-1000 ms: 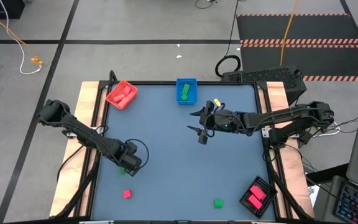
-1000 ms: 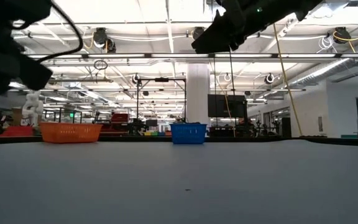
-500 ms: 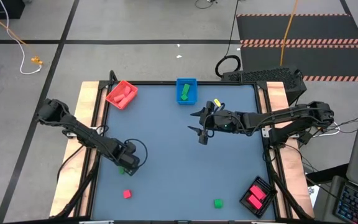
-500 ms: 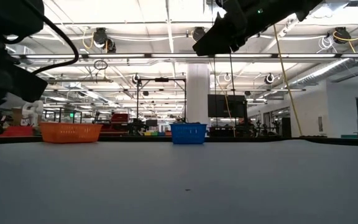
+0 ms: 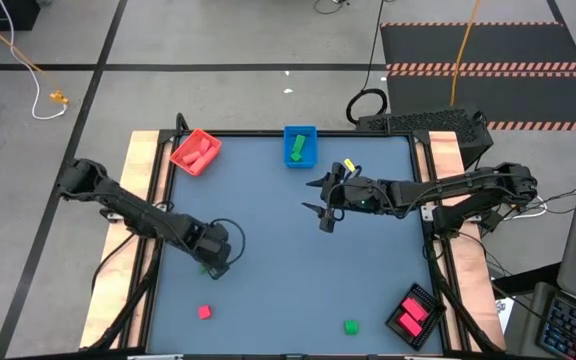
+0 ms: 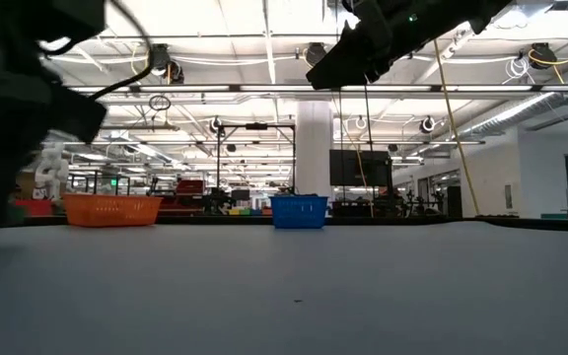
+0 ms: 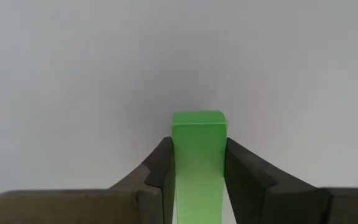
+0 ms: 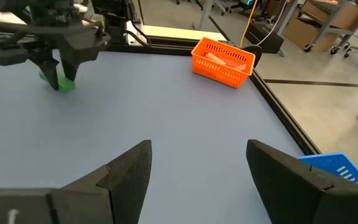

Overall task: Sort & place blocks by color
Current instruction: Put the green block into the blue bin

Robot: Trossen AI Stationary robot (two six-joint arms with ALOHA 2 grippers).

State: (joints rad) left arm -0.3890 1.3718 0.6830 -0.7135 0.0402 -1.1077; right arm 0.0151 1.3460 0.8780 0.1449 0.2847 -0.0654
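Green block (image 7: 197,155) sits between the left gripper (image 7: 196,163) fingers, both pads pressed on its sides in the left wrist view, so the claw is closed narrow on it. From above, that gripper (image 5: 214,263) is low over the mat's left-front area, block mostly hidden under it; only a sliver of green shows. Right wrist view shows the same block (image 8: 64,83) at the tips of the left gripper (image 8: 59,70), at or just above the mat, can't tell which.

Other blocks: red cube (image 5: 204,312) near the front edge, left of center; green cube (image 5: 350,326) near the front edge, right of center. Both loose on the mat, well apart from each other.

Red tray (image 5: 196,152) at back left w/ reddish pieces in it. Blue tray (image 5: 299,146) at back center w/ green pieces inside. Black tray (image 5: 414,316) at front right corner w/ pink pieces.

Right gripper (image 5: 325,216) hangs over the mat's center-right, fingers (image 8: 126,171) spread wide, nothing between them.
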